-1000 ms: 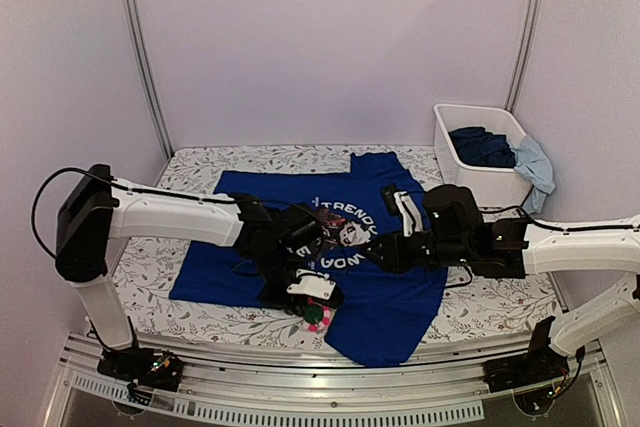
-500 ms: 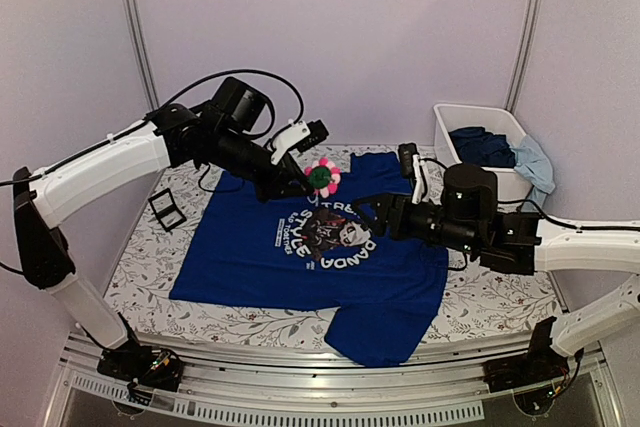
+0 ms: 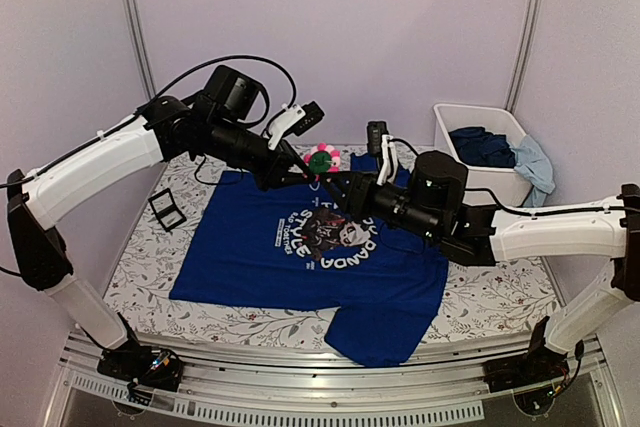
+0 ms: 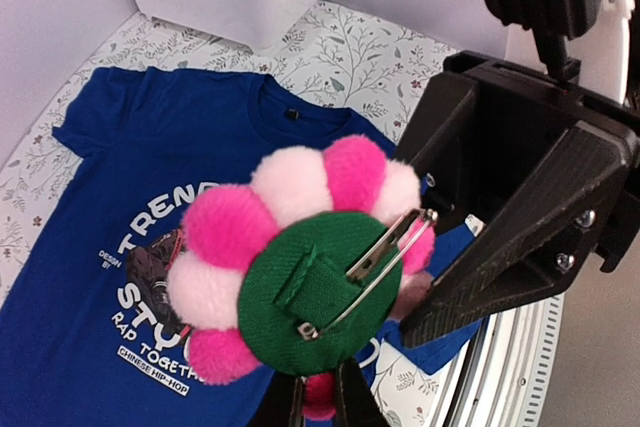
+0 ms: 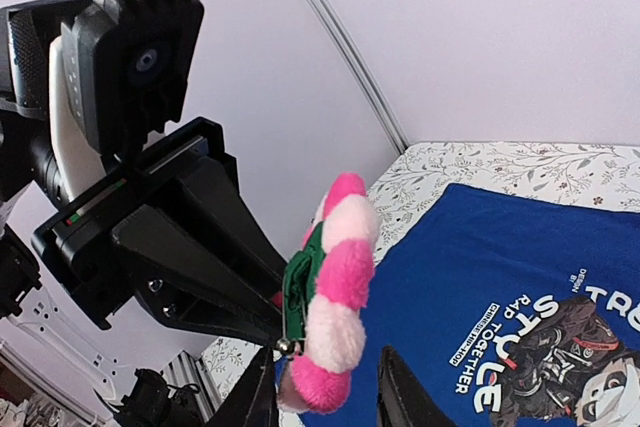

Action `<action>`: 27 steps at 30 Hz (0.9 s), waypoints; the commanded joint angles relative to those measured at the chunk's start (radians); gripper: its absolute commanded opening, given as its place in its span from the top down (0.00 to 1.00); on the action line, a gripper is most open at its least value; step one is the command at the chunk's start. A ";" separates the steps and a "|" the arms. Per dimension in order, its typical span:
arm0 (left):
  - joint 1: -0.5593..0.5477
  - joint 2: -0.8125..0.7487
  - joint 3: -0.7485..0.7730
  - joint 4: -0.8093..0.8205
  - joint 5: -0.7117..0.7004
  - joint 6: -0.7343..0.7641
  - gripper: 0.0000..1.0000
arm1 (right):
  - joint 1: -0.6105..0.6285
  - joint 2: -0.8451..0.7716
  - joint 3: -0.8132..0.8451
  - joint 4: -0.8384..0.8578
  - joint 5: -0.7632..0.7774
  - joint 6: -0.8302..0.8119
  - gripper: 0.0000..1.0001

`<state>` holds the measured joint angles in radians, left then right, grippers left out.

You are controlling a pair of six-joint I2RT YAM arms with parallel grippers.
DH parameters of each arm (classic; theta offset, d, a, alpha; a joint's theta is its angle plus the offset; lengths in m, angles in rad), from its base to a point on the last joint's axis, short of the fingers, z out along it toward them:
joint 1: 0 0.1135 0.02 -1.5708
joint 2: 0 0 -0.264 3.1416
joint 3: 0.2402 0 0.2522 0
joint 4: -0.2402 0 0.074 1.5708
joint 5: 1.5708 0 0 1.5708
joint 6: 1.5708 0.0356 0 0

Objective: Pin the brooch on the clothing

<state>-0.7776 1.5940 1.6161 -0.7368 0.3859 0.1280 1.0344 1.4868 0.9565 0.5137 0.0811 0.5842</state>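
The brooch (image 3: 321, 158) is a pompom flower with pink and pale petals, held in the air above the blue "TRENDY PANDA" T-shirt (image 3: 300, 267). My left gripper (image 3: 311, 170) is shut on one petal at its edge. The left wrist view shows its green back with a metal pin (image 4: 330, 292), above the closed left gripper (image 4: 320, 402). My right gripper (image 3: 340, 185) is open, its two fingers straddling the lower edge of the brooch (image 5: 335, 297). One right finger (image 5: 262, 397) is at the pin end; the other (image 5: 400, 397) stands apart from the petals.
A white bin (image 3: 470, 179) at the back right holds bunched dark-blue clothes (image 3: 482, 145), with a light-blue one (image 3: 535, 169) over its side. A small dark square tray (image 3: 167, 211) lies on the flowered table left of the shirt.
My left gripper has lifted the brooch from the shirt's near edge up into the air. My right gripper has moved up and left until its fingers straddle the brooch.
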 commanded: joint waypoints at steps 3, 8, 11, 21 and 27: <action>0.005 -0.015 -0.012 0.011 0.030 -0.020 1.00 | 0.005 0.029 0.025 0.056 -0.003 -0.020 0.74; 0.000 -0.016 -0.020 0.009 0.049 -0.018 1.00 | 0.005 0.024 0.016 0.067 0.004 -0.023 0.97; -0.002 -0.022 -0.042 0.004 0.054 -0.007 1.00 | 0.006 0.006 -0.010 0.089 0.011 -0.031 1.00; 0.036 -0.060 0.033 -0.282 0.104 0.293 0.28 | -0.021 -0.128 -0.003 -0.290 -0.138 -0.132 1.00; 0.047 -0.089 0.109 -0.475 0.121 0.486 0.22 | -0.028 -0.181 0.071 -0.692 -0.446 -0.340 1.00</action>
<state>-0.7441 1.5482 1.6707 -1.0412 0.4713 0.4492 1.0107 1.3300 0.9661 0.1497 -0.1276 0.3973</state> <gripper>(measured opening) 0.761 0.023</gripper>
